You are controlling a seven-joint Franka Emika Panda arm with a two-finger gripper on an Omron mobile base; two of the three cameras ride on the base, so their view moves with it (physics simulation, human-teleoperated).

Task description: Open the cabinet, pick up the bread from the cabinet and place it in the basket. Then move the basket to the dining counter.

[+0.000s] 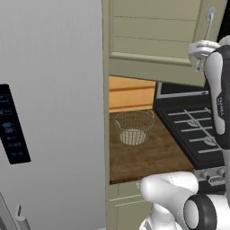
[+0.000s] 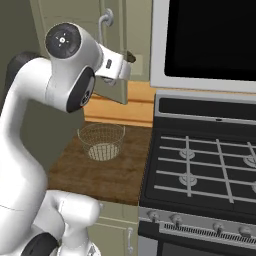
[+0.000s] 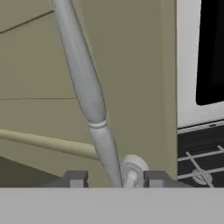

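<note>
Gripper (image 3: 117, 178) sitting at lower end of cabinet (image 1: 152, 31) handle (image 3: 85, 94), dark fingertips (image 3: 76, 178) flanking silver bar with small gaps showing, jaws parted, not clamping. Handle's long axis running near vertical, curving, smooth metal, round mount at foot. Sage-green panelled door hanging above worktop (image 1: 148, 157). Round wire-mesh basket (image 1: 134, 127) standing upright, mouth up, near worktop's back edge, beside black stove (image 2: 205, 160).

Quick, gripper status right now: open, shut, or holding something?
Gripper: jaws parted on either side of the cabinet handle near its lower mount; they are open, not clamping it.
</note>
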